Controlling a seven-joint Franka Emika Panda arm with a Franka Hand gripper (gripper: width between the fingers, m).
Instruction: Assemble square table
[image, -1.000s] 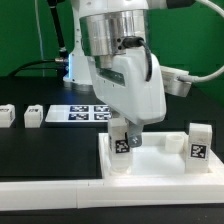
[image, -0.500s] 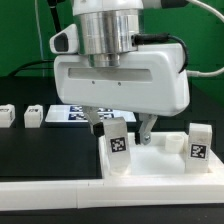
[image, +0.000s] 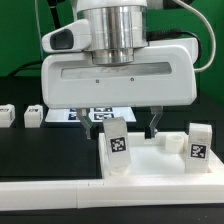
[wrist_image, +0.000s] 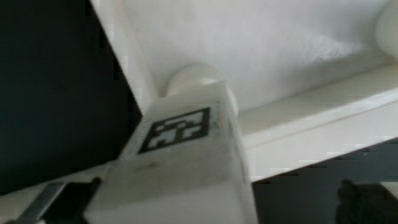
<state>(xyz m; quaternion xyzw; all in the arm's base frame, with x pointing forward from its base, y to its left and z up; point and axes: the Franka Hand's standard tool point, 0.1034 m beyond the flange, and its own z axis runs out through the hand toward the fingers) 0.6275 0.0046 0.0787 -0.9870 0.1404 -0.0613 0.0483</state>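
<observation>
since half a second ago the tool (image: 119, 122) has spread its fingers wider, and a second ago it was turned edge-on and closed around the upright leg (image: 118, 150), which has stayed where it was. that leg stands directly beneath the tool, midway between the two fingers, with its black-and-white tag facing the exterior camera and its foot at the corner of the square tabletop (image: 150, 168) nearest the exterior view's left. the tabletop lies flat on the black counter (image: 50, 150) under the tool and reaches out past it toward the exterior view's right, where a second leg (image: 198, 143) stands upright at the next corner, outside the tool's span. the tool is wide open and grips nothing: one finger (image: 155, 122) hangs well off the leg's side, the other is on the opposite side, and in the wrist view the tool (wrist_image: 214, 198) shows both dark fingertips (wrist_image: 63, 200) at the edges of the frame with the tagged leg (wrist_image: 178, 135) between them, seemingly untouched. behind the tool lies the marker board (image: 62, 114), and beyond it toward the exterior view's left two loose legs (image: 33, 115) rest on the counter.
</observation>
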